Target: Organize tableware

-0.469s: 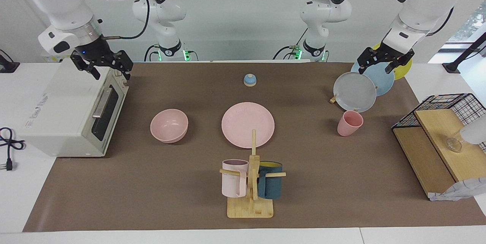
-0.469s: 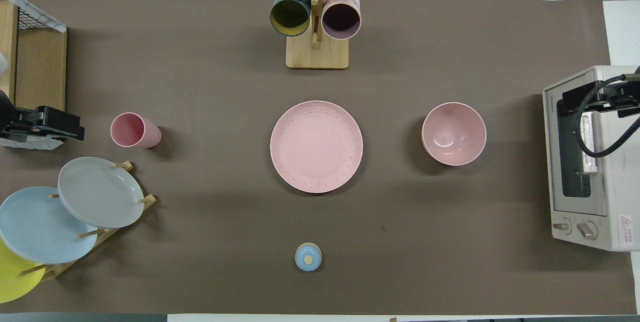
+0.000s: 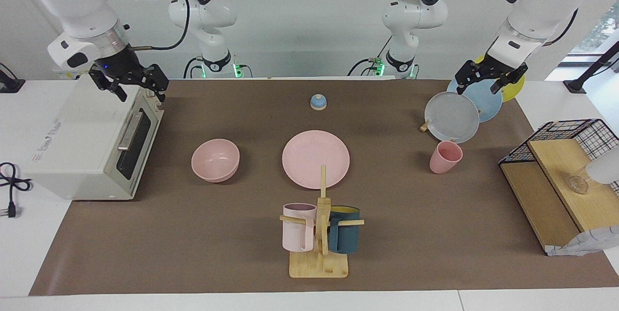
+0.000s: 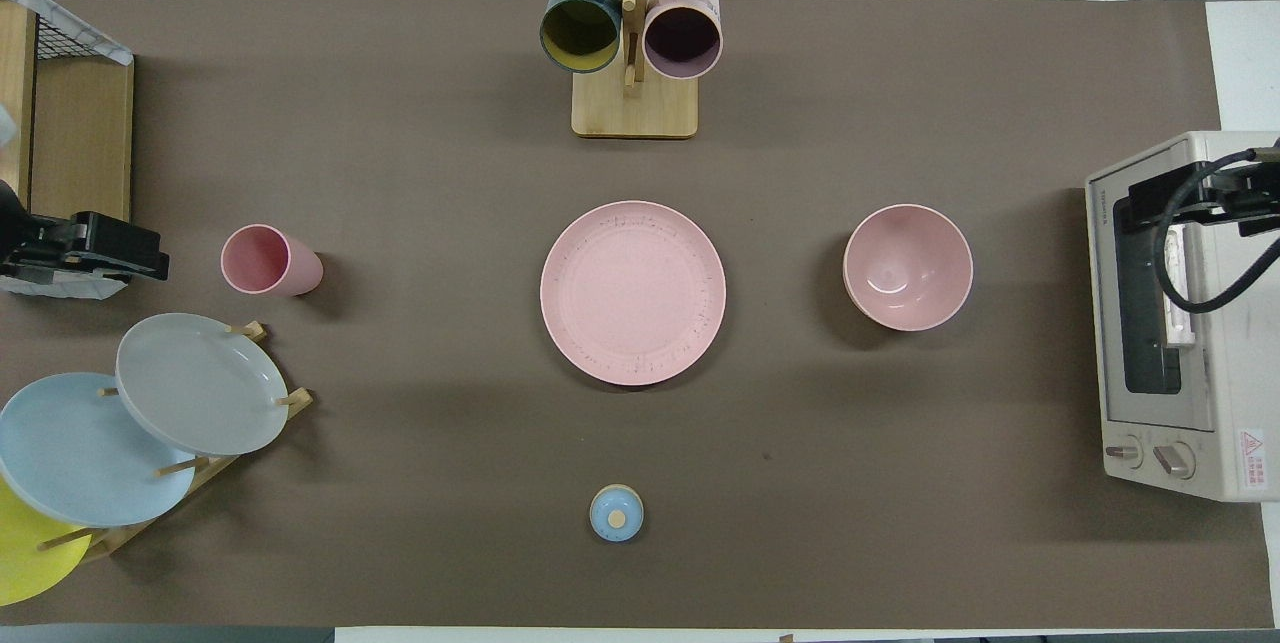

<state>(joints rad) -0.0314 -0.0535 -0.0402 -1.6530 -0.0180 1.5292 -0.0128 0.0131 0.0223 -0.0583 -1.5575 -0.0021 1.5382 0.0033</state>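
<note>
Both arms are barely stirring since the previous frames, the open right hand (image 3: 129, 84) holding still over the toaster oven (image 3: 92, 144) and the open left hand (image 3: 487, 80) hovering over the plate rack, while plate (image 3: 316, 159), bowl (image 3: 215, 159) and cup (image 3: 445, 156) are lying untouched, well apart on the tabletop (image 3: 193, 233), tidying not begun

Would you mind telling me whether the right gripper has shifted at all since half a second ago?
No, not noticeably. In the facing view the right gripper has kept its place over the toaster oven below it, and it is open.
</note>
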